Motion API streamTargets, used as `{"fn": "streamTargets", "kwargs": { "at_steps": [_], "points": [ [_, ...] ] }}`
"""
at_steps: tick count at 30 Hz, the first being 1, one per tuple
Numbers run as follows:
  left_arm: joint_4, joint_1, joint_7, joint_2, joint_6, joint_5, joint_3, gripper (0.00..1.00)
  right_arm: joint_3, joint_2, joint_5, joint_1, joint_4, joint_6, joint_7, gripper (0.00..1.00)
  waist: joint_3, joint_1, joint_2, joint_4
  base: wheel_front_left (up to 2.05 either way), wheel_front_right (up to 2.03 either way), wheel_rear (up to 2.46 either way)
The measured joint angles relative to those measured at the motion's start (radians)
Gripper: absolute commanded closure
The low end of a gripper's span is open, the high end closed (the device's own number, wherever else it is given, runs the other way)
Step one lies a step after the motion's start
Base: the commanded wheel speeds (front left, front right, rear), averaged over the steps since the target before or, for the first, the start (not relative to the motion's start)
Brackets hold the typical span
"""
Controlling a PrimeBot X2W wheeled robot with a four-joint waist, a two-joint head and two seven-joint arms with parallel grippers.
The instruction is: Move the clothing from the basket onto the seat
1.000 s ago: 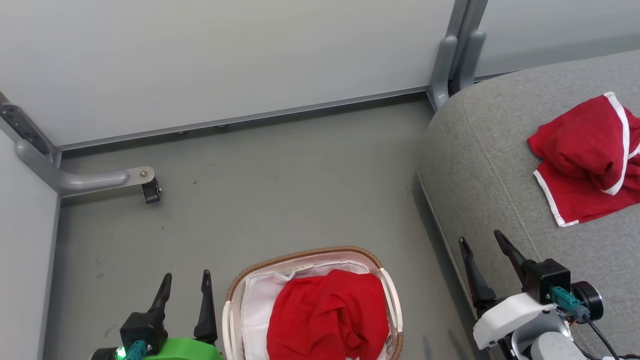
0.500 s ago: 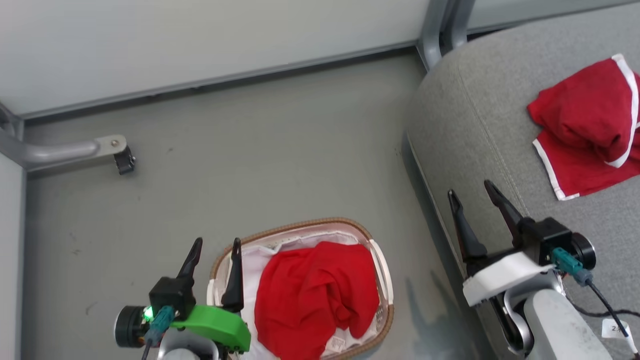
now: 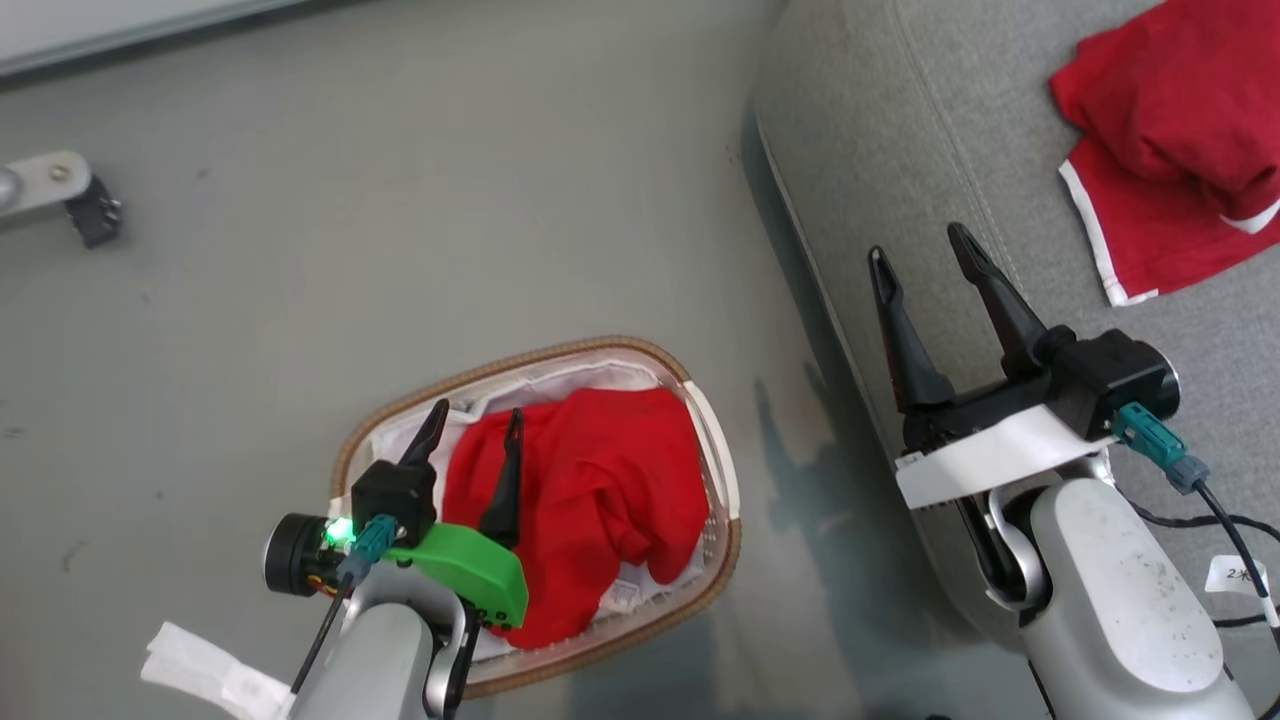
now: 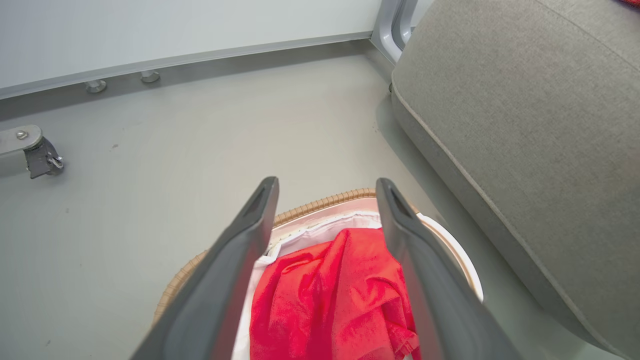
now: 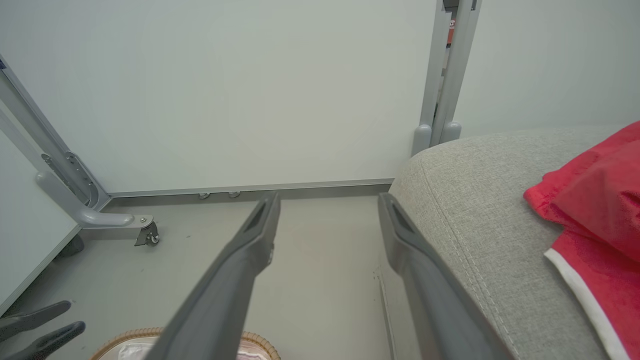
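Note:
The white basket (image 3: pixel 520 358) with a brown woven rim stands on the floor, and a heap of red clothing (image 3: pixel 590 480) lies in it on the white liner. My left gripper (image 3: pixel 478 412) hangs open over the basket's left part, one finger over the liner, the other over the red fabric. Along its fingers, the left wrist view shows the clothing (image 4: pixel 330 295) below the open left gripper (image 4: pixel 327 182). My right gripper (image 3: pixel 917 245) stands open at the grey seat's (image 3: pixel 900 130) left edge. More red clothing (image 3: pixel 1160 120) with white trim lies on the seat.
Bare grey floor surrounds the basket. A castor foot (image 3: pixel 90 210) of the partition frame sits at the far left. Pale partition walls and a grey post (image 5: pixel 445 75) close off the back. The seat's rounded side (image 4: pixel 525 115) stands just right of the basket.
The head camera has tipped down, shifting the whole picture. My left gripper has moved from beside the basket's left rim to over the clothing. Both grippers stay open.

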Motion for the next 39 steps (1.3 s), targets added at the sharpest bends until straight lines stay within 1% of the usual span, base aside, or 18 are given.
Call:
{"fn": "streamTargets", "kwargs": {
  "at_steps": [5,18,25,31,34,35,36,37,39],
  "points": [
    [0.07,-0.064,0.0,0.0,-0.015,0.004,-0.023,0.0,0.026,0.014,0.008,-0.039,-0.028,0.0,0.0,0.0,0.083,0.0,0.0,-0.038,0.0,0.0,0.0],
    [0.283,-0.205,0.0,0.0,-0.035,0.016,-0.048,0.0,0.063,0.04,0.021,-0.105,-0.064,0.0,0.0,0.0,0.259,0.0002,0.0,-0.133,0.0,0.0,0.0],
    [0.404,-0.263,0.0,0.0,-0.039,0.028,-0.03,0.0,0.072,0.046,0.023,-0.123,-0.072,0.0,0.0,0.0,0.323,0.0002,0.0,-0.176,0.0,0.0,0.0],
    [0.487,-0.294,0.0,0.005,-0.038,0.035,-0.019,0.0,0.077,0.048,0.023,-0.13,-0.076,0.0,0.0,0.0,0.354,0.0002,0.0,-0.206,0.0,0.0,0.0],
    [0.506,-0.306,0.0,0.005,-0.04,0.037,-0.019,0.0,0.078,0.048,0.023,-0.13,-0.075,0.0,0.0,0.0,0.36,0.0001,0.0,-0.214,0.0,0.0,0.0],
    [0.509,-0.307,0.0,0.004,-0.042,0.037,-0.019,0.1,0.078,0.048,0.023,-0.13,-0.074,0.0,0.0,0.0,0.359,0.0002,0.0,-0.214,0.0,0.0,0.0],
    [0.509,-0.307,0.0,0.005,-0.043,0.037,-0.018,0.9,0.078,0.049,0.023,-0.13,-0.073,0.0,0.0,0.0,0.358,0.0002,0.0,-0.214,0.0,0.0,0.0],
    [0.505,-0.307,0.0,0.005,-0.043,0.036,-0.014,1.0,0.078,0.049,0.023,-0.13,-0.071,0.0,0.0,0.0,0.355,0.0001,0.0,-0.213,0.0,0.0,0.0],
    [0.508,-0.306,0.0,0.004,-0.044,0.035,-0.015,1.0,0.077,0.049,0.022,-0.13,-0.063,0.0,0.0,0.0,0.346,0.0001,0.0,-0.21,0.0,0.0,0.0]
  ]
}}
